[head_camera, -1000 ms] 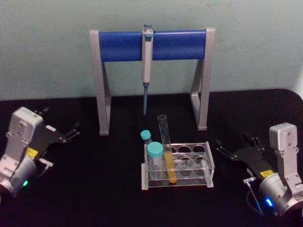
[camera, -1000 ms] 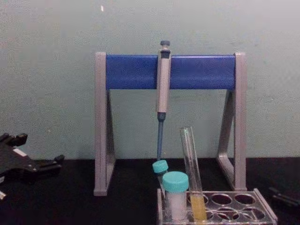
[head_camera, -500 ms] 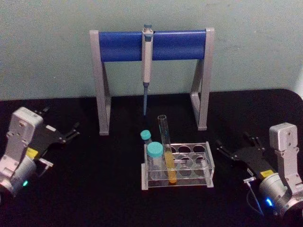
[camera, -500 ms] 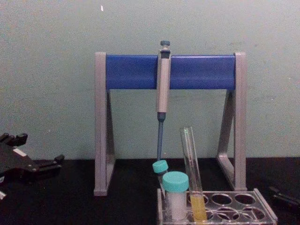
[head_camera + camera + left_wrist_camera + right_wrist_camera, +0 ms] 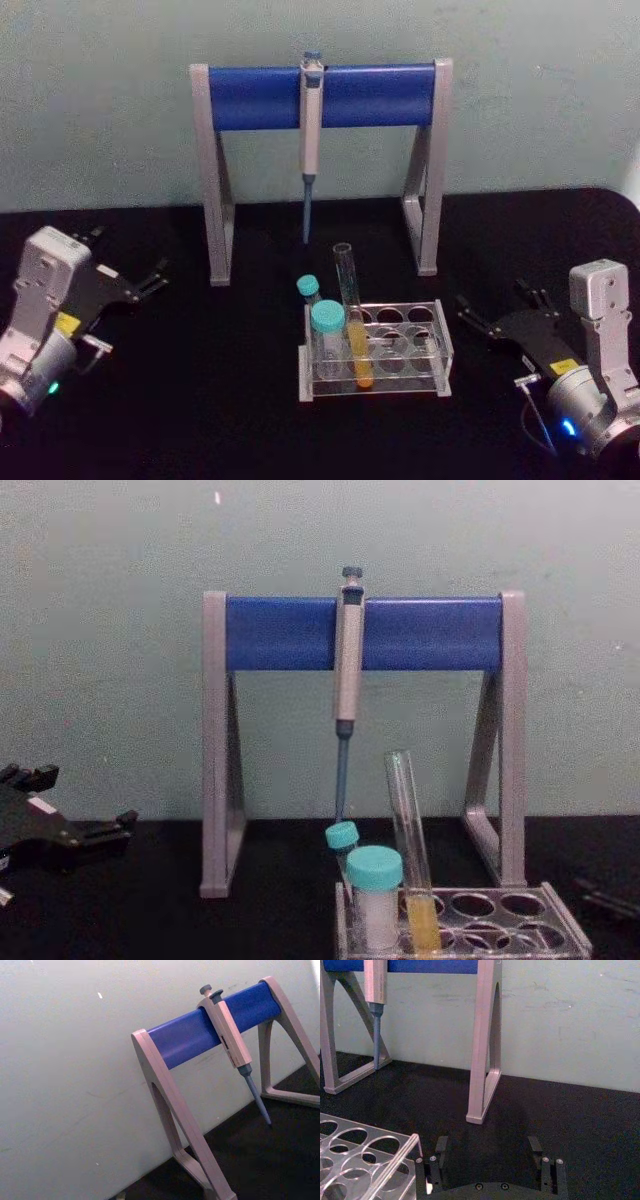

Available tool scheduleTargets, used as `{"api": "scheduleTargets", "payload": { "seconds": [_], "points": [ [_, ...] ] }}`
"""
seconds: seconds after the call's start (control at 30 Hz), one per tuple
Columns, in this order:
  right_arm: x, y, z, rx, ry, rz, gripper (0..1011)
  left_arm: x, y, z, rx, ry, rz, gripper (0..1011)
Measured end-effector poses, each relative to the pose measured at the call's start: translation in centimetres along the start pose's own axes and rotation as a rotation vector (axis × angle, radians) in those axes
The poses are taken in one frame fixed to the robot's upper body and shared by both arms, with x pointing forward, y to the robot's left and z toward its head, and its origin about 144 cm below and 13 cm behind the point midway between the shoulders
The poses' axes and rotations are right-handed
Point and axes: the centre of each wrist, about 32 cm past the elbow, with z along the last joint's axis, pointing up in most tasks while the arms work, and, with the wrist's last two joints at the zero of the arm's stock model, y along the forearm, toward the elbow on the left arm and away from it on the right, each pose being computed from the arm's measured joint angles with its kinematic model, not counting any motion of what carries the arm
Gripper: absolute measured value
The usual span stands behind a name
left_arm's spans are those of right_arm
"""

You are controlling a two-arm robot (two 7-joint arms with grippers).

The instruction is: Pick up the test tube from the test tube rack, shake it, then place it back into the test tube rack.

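The test tube (image 5: 352, 312) stands leaning slightly in the test tube rack (image 5: 441, 333), with yellow-orange liquid in its lower part. In the chest view the test tube (image 5: 409, 845) rises well above the test tube rack (image 5: 560, 927). My left gripper (image 5: 125, 258) rests open on the table far to the rack's left, also low at the left edge as the left gripper (image 5: 85, 798). My right gripper (image 5: 493, 295) lies open just right of the rack, holding nothing. Its wrist view shows the right gripper (image 5: 488, 1147) beside a corner of the rack (image 5: 395, 1157).
Two teal-capped tubes (image 5: 326, 320) stand in the rack's left end. Behind the rack a grey-and-blue pipette stand (image 5: 380, 95) holds a hanging grey pipette (image 5: 311, 120). A pale wall closes the back of the black table (image 5: 200, 400).
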Motion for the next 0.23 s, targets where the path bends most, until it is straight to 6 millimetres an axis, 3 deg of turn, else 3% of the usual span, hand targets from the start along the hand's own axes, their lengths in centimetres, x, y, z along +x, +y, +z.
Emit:
{"api": "scheduleTargets", "payload": {
  "seconds": [0.23],
  "points": [
    [0.0,0.0,0.0,0.0,0.0,0.0,1000,0.0,0.0,0.0,0.0,0.0,0.0,1001]
  ]
}}
